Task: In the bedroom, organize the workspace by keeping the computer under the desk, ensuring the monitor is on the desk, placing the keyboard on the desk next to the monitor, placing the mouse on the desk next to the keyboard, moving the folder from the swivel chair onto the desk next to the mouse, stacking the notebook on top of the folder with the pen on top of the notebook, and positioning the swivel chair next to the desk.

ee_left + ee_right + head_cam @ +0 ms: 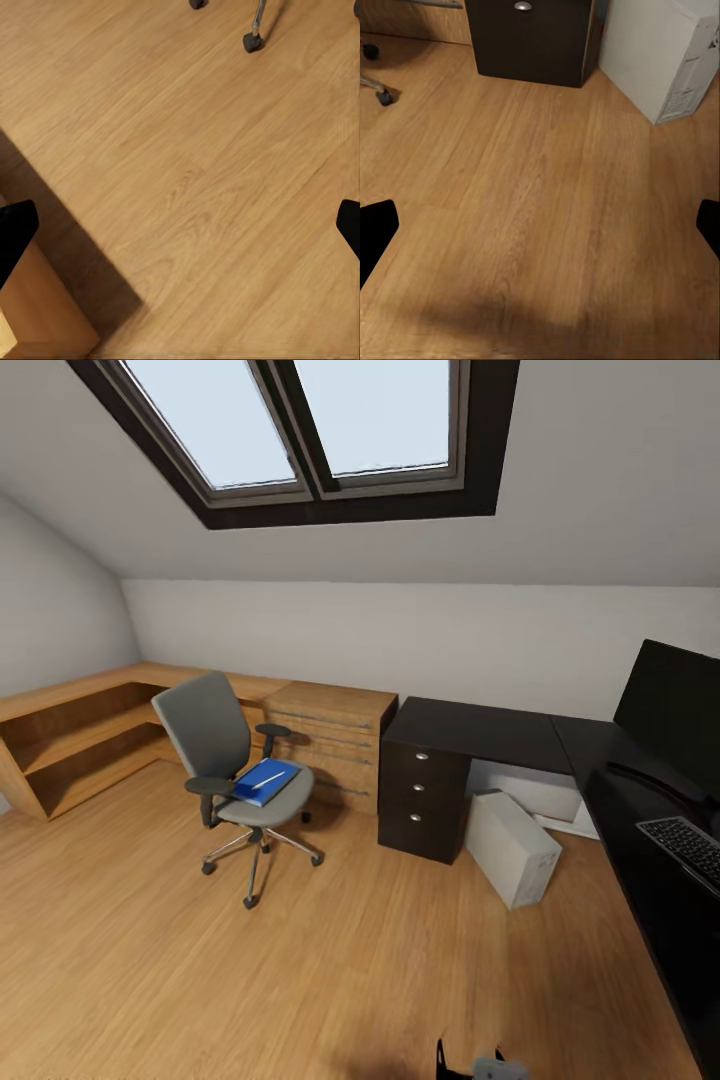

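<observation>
The folder [263,780] is sat on the swivel chair [232,765] seat, well away from the desk [470,732], with something thin and white laid on top. That could easily get slid off if the folder's tipped when lifted. Both grippers [180,229] [540,232] are held wide apart, empty.

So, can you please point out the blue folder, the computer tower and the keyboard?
folder [262,777], head view, middle of its blue cover, on the chair seat.
computer [505,847], head view, its light-grey side panel.
keyboard [690,843], head view, its dark keys at the desk's right part.
</observation>
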Motion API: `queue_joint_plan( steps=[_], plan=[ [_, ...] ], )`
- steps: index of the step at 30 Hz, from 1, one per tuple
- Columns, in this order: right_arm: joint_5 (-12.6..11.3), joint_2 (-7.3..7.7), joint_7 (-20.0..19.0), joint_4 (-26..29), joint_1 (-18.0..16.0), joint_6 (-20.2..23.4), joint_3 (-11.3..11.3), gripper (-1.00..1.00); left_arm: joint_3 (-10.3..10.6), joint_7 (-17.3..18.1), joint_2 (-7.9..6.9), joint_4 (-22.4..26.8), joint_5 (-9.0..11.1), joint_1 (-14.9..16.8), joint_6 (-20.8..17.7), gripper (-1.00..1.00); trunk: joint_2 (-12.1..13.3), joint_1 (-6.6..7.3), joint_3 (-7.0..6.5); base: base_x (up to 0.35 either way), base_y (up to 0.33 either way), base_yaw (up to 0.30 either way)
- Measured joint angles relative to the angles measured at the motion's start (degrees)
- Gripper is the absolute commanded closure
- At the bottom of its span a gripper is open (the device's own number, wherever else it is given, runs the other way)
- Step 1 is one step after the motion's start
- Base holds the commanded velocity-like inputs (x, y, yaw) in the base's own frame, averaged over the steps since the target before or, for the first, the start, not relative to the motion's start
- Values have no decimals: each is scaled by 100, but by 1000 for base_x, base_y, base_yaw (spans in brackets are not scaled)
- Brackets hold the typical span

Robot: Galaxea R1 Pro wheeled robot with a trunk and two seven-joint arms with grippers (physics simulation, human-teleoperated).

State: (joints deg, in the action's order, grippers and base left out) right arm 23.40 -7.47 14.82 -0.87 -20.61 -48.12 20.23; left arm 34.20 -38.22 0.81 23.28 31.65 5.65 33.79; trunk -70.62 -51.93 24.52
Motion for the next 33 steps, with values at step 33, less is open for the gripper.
queue_joint_plan(
  steps=[33],
  plan=[
    [17, -17, 217, -17, 150, -175, -80, -100, 12, -159, 125, -219, -103, -9, 141, -100, 1082, 593, -485, 0, 0, 0]
  ],
)
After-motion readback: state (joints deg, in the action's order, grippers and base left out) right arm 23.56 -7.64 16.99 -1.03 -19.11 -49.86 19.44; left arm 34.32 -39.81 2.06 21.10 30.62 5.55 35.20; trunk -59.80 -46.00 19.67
